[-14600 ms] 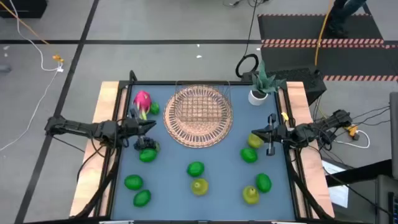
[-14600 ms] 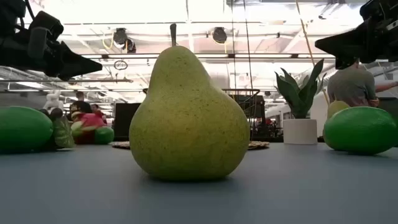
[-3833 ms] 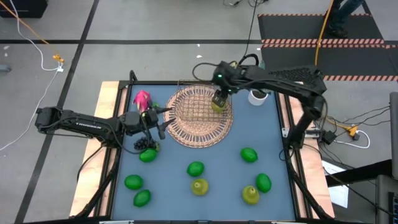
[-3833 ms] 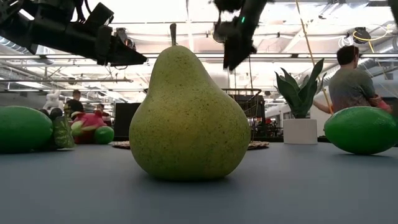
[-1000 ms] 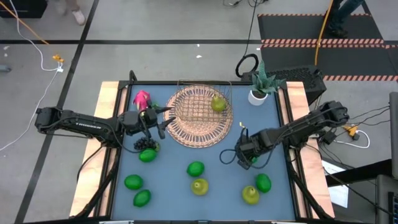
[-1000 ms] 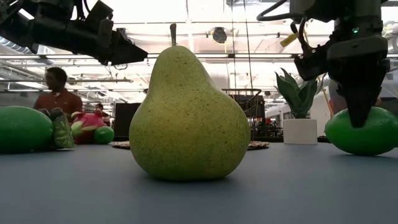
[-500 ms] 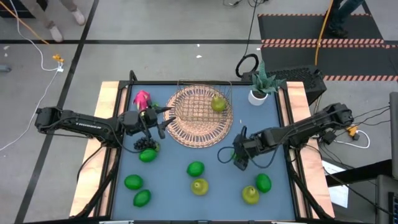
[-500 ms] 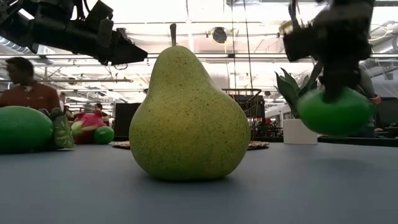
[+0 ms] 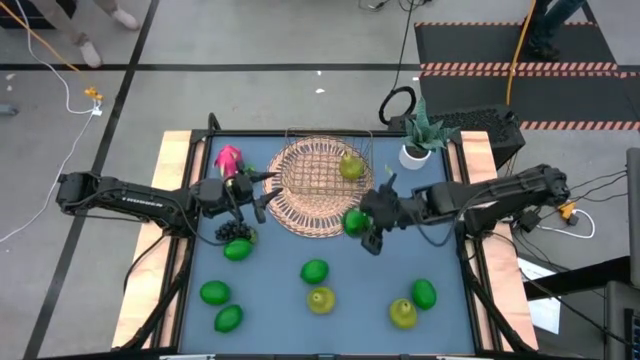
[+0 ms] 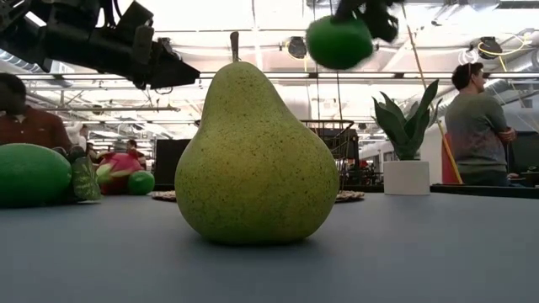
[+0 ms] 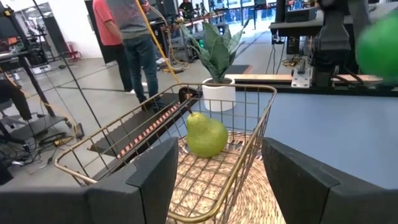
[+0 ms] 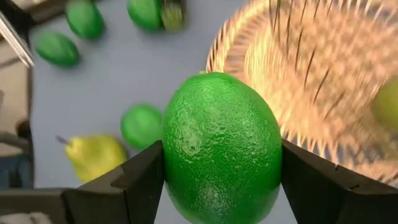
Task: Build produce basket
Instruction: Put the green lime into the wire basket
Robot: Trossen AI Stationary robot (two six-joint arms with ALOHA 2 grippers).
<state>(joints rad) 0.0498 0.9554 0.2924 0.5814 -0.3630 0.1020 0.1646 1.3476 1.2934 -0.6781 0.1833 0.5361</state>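
The right hand (image 9: 362,226) is gripping a lime (image 9: 354,221) between its fingers, above the wicker mat's (image 9: 300,220) edge. Beyond it, the wire basket (image 9: 300,172) is holding a pear (image 9: 351,166). The left hand (image 9: 262,192), fingers apart, is probably hovering beside the basket.

A pear (image 11: 206,135) sits inside the wire basket (image 11: 158,134).

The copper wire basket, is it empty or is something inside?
Not empty: one yellow-green pear sits inside the copper wire basket.
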